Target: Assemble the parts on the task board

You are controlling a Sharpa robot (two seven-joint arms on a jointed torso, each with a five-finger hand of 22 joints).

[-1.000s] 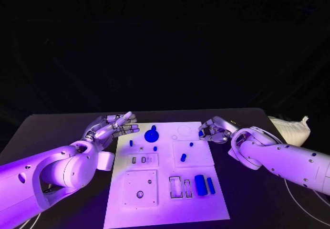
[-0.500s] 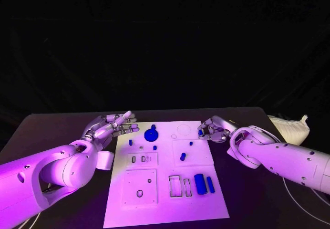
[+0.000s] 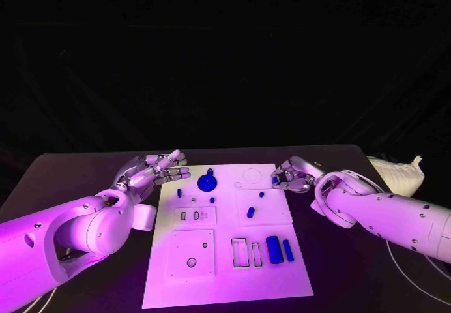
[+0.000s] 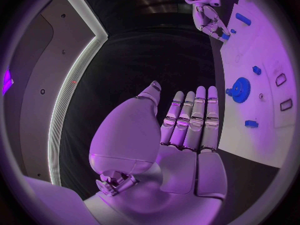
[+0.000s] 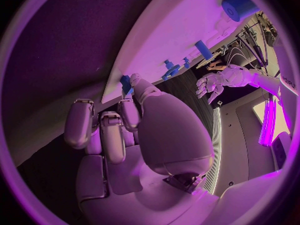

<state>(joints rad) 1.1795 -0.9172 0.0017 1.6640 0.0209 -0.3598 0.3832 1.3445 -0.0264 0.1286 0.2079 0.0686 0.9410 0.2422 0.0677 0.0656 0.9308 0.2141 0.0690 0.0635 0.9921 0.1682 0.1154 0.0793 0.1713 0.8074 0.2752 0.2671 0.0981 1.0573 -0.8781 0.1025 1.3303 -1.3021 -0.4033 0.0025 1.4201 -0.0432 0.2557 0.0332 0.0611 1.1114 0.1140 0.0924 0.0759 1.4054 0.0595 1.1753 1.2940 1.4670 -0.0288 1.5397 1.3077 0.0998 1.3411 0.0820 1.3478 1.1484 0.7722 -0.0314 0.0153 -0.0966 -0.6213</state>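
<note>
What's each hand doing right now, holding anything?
Left hand: open, fingers straight, holding nothing, beside the task board.
Right hand: pinching a small blue part at the board's edge.

We see a dark worktop (image 3: 85, 173) across the lower half of the frame, and a crumpled white bag (image 3: 399, 176) lying at its right edge, right of centre.
</note>
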